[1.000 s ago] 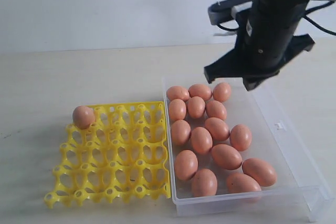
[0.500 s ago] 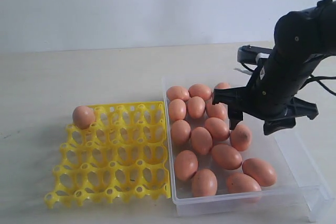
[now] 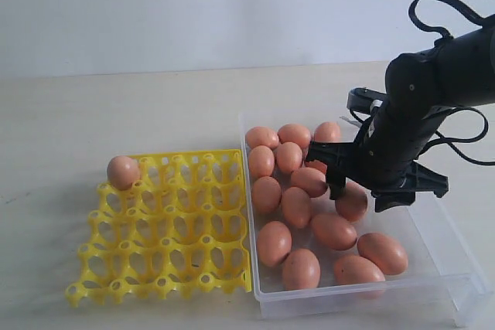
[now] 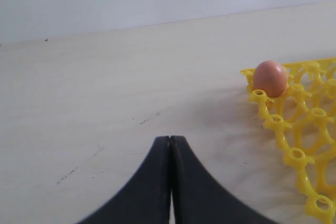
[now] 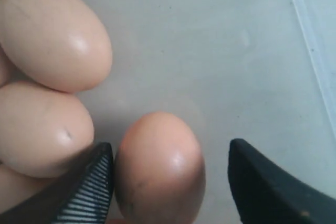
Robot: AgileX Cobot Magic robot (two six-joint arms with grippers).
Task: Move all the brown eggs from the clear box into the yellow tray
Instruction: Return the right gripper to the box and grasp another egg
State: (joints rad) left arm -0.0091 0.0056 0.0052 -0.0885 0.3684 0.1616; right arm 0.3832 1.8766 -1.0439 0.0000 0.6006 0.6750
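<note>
The clear box [image 3: 433, 245] on the right holds several brown eggs [image 3: 296, 206]. One brown egg [image 3: 123, 171] sits in the far left corner cup of the yellow tray [image 3: 170, 226]; the left wrist view shows that egg [image 4: 270, 78] and the tray's edge [image 4: 294, 129]. My right gripper [image 3: 357, 191] is down inside the box, open, with its fingers on either side of one egg [image 5: 160, 166]. One finger [image 5: 89, 184] is close against that egg, while the other finger [image 5: 268, 187] stands apart from it. My left gripper [image 4: 170, 141] is shut and empty above bare table, left of the tray.
Two more eggs [image 5: 52, 35] lie close beside the straddled one in the right wrist view. The box's wall [image 5: 315, 40] runs along one side. The beige tabletop [image 3: 155, 106] stretches behind the tray and box.
My right arm has come down from above the box's far end into the box, and its open fingers now straddle an egg. That egg and the one left of it have shifted a little; the tray has not moved.
</note>
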